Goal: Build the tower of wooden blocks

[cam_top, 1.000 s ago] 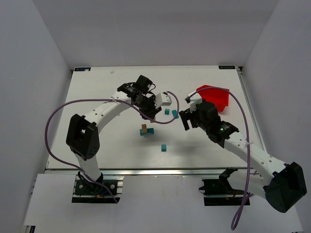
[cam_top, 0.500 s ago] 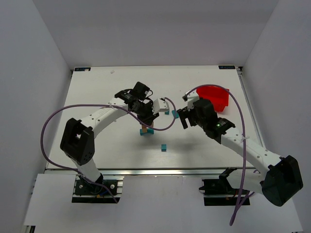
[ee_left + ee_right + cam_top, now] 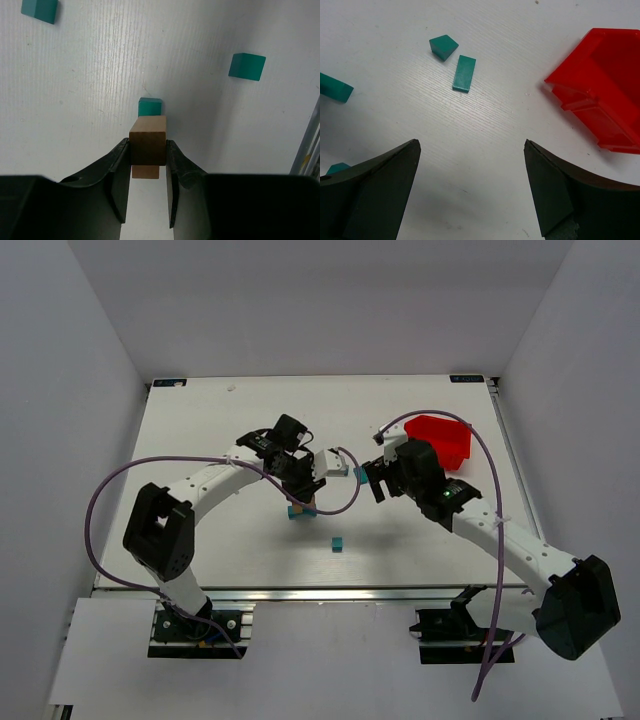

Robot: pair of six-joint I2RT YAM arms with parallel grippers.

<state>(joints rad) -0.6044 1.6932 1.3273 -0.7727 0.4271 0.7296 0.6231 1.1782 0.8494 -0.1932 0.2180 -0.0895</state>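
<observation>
Left arm pose: raised from the near-left base, bent at the elbow and reached rightward to the middle of the white table [image 3: 200, 420], the wrist turned down over the stack.
Left gripper [image 3: 148, 150]: clenched on a brown bare-wood block [image 3: 148, 136], one finger pressed against each side.
Wood block tower [image 3: 297, 511]: set at the table's middle, directly under the left gripper; its teal-green base is seen from above.
Right arm pose: stretched from the near-right base far and leftward, the wrist lowered towards the table.
Right gripper [image 3: 471, 147]: released, jaws spread wide with nothing between them; placed to the right of the tower and left of the red plastic bin [image 3: 445, 438].
Left wrist view only: a lighter tan face [image 3: 145, 171] is shown just under the held block, and a small teal-green block [image 3: 150, 106] at its far edge; whether the held block rests on the stack cannot be told.
Right wrist view only: a teal-green cube [image 3: 443, 47] and a flat teal-green slab [image 3: 464, 73] lie just beside each other.
Top view only: a lone teal-green cube [image 3: 338, 544] lies near of the tower.
</observation>
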